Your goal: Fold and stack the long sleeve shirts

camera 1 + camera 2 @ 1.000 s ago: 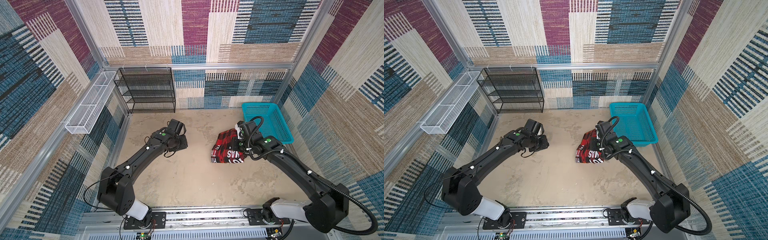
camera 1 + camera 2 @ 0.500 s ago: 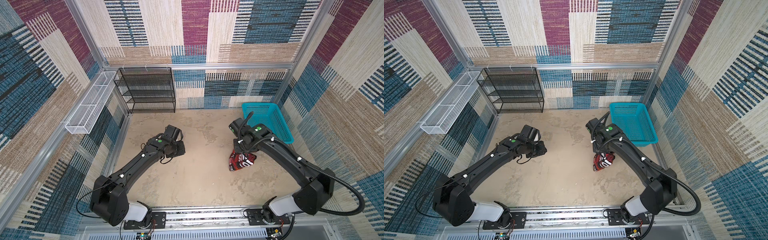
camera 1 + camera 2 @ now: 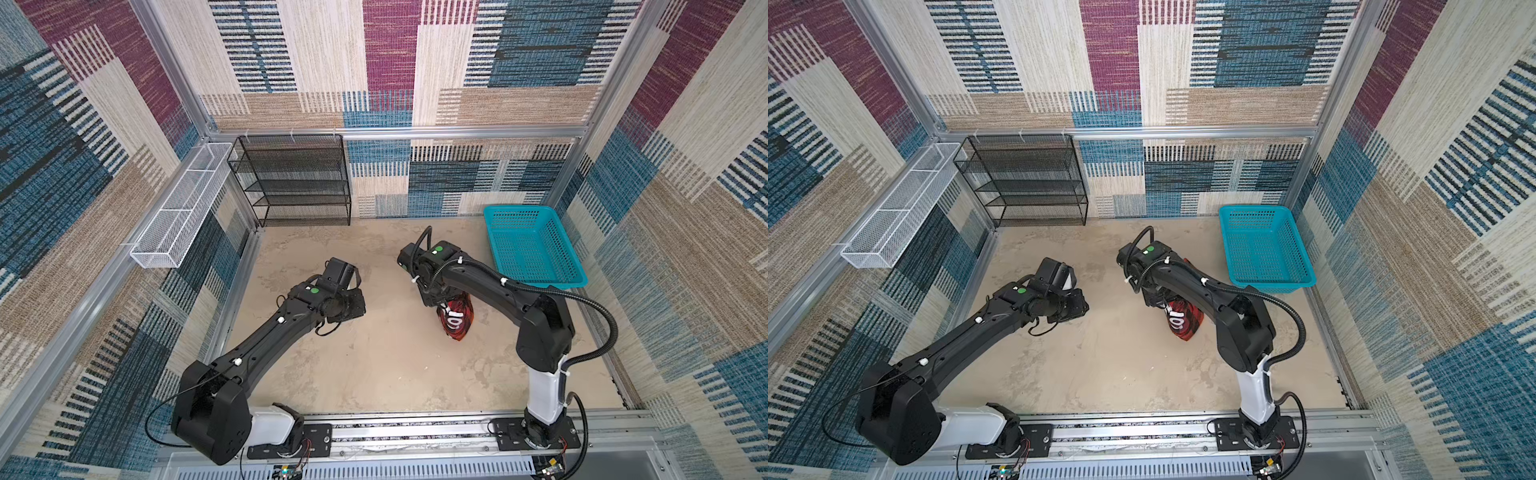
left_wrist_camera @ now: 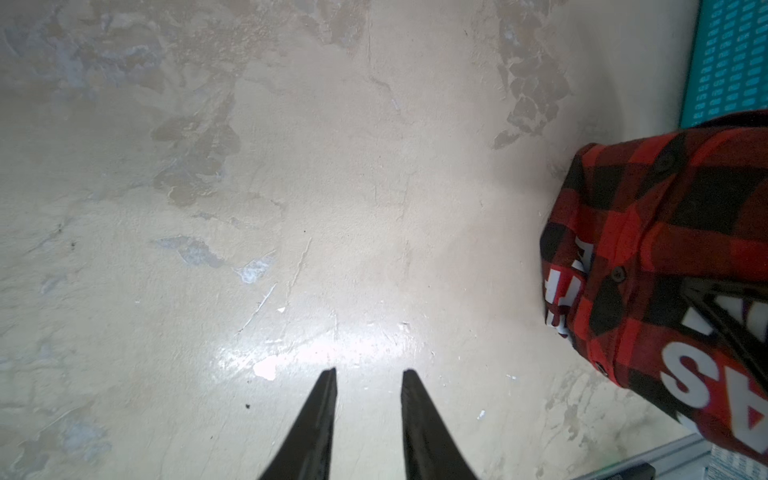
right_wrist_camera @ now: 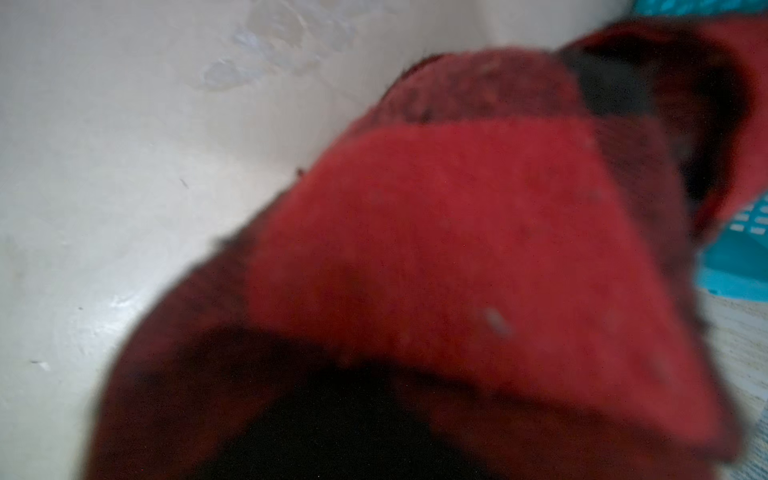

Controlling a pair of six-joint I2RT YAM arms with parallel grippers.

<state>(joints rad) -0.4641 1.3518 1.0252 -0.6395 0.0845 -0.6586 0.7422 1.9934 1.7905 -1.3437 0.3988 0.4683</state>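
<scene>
shirt (image 3: 456, 322) now dangles bunched from the clenched right gripper (image 3: 441, 302), carried away from the basket (image 3: 536, 249); left gripper (image 4: 368, 372) gapes empty; spreading likely next.

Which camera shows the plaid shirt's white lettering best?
The left wrist view: the shirt is sharp, its letters large. Both top views show it small and bunched; the right wrist view shows only blurred red cloth.

A robotics lab test cell: aluminium framing (image 3: 457, 132) boxes in a scuffed beige tabletop (image 3: 374, 365), patchwork woven panels (image 3: 390, 54) line the walls, and a left arm (image 3: 266, 336) and right arm (image 3: 490, 286) are bolted to a near-edge rail (image 3: 415, 432).
</scene>
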